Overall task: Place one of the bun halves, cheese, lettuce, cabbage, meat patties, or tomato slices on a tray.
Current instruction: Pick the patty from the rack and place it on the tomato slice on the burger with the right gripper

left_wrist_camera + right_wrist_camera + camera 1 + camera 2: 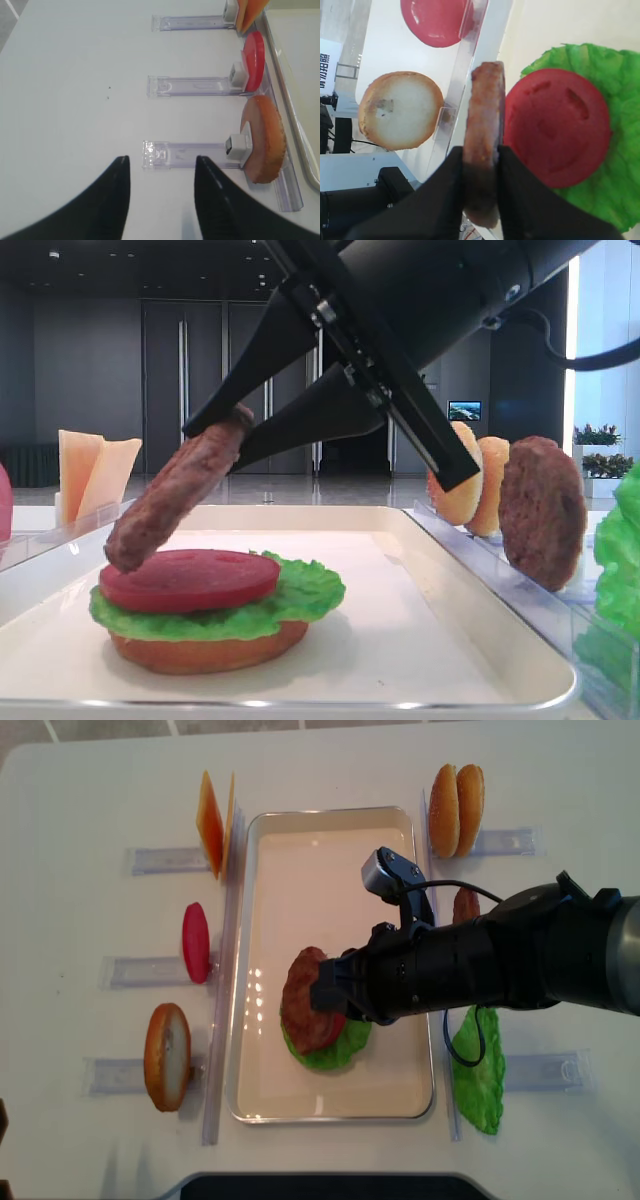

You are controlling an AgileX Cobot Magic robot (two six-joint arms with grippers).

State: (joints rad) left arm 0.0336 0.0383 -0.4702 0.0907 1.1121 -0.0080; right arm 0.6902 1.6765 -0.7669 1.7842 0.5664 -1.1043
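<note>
- On the far left of the tabletop (70, 840) I see clear holders carrying a cheese pair (212, 823), a spare tomato slice (196, 942) and a bun half (167, 1056), all standing on edge and unused.
- My left claw (160, 172) hangs above bare tabletop just short of that bun half's holder, fingers spread apart with nothing between them.
- On the tray (330, 830) a stack is already built: a bun base (205, 652) at the bottom, lettuce (300, 595) on it, and a tomato slice (188, 578) on top.
- My right claw (225, 435) is clamped tight on a meat patty (178, 492), gripping its upper rim. The patty hangs tilted, its lower edge at the left rim of the stacked tomato; whether it touches I cannot tell.
- My read: three layers are down and the patty is on its way but not yet released. It needs to come over the centre and lie flat before I let go.
- To the right of the tray wait two more bun halves (456, 809), a second patty (465, 906) and a loose lettuce leaf (480, 1070).
</note>
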